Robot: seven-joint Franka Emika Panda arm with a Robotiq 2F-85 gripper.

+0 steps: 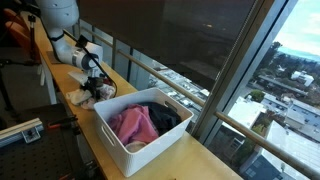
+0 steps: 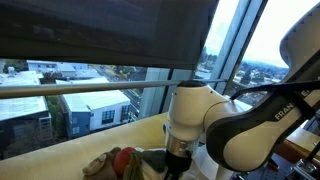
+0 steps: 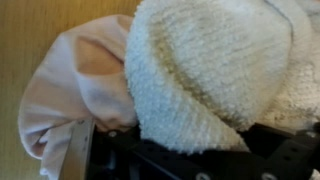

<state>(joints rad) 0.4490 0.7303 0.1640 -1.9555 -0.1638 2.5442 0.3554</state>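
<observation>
**Squarely beneath the gripper lay the white terry cloth**

In an exterior view the single arm bent down over a wooden counter [image 1: 205, 160] that ran along the window, and its gripper [image 1: 93, 78] pointed straight down into a small heap of laundry [image 1: 88, 97]. That heap lay on the bare counter just beside a white basket [image 1: 140, 155], outside it. The basket itself held a pink garment and something dark. From the opposite side, the gripper [image 2: 178, 158] again stood right on the heap [image 2: 115, 163], with no gap visible between them.

The wrist view settled the relation that mattered. A white terry cloth [image 3: 200, 70], bunched into a rounded lump, filled most of the picture directly ahead of the gripper's dark body along the lower edge. It lay along the gripper's own line of approach rather than off to a side. A pale pink garment [image 3: 75, 90] was pressed against the terry cloth on the left of that view, partly tucked under it, so the two were touching and not apart. The terry lump was too balled up to show a clear long axis.

No view showed the fingertips clearly, but the jaws were still partly open, not clenched on the fabric.
</observation>
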